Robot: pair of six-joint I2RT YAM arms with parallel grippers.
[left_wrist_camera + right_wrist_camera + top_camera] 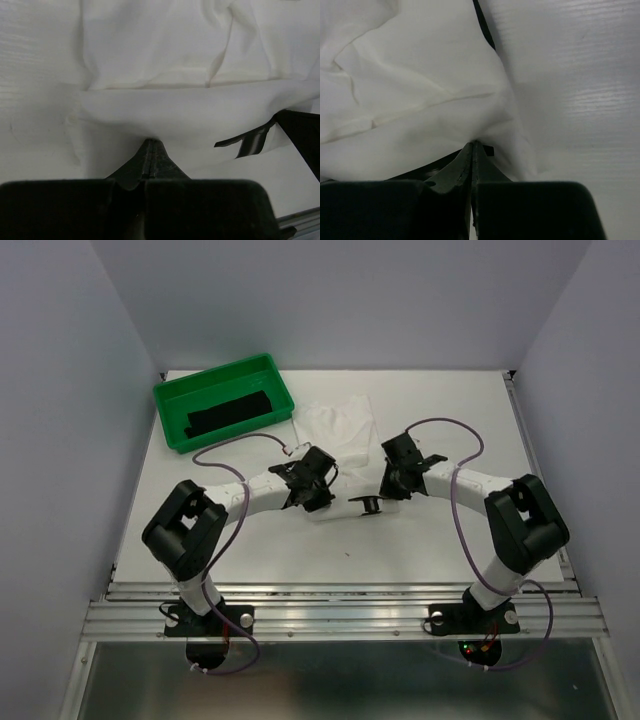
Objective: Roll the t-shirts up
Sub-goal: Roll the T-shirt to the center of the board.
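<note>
A white wrinkled t-shirt (pixel 345 430) lies on the white table between the two arms, its near part lifted. My left gripper (pixel 318 492) is shut on the shirt's near edge at the left; in the left wrist view the cloth (pixel 165 75) runs up from the closed tips (pixel 151 142). My right gripper (pixel 392 483) is shut on the near edge at the right; in the right wrist view the cloth (pixel 420 90) bunches at the closed tips (pixel 473 145). The two grippers sit close together, side by side.
A green tray (pixel 180 400) with a black cloth (pixel 230 413) in it stands at the back left. A small black print shows on the shirt between the grippers. Purple cables loop over both arms. The table's metal front rail (pixel 340 605) runs near the bases.
</note>
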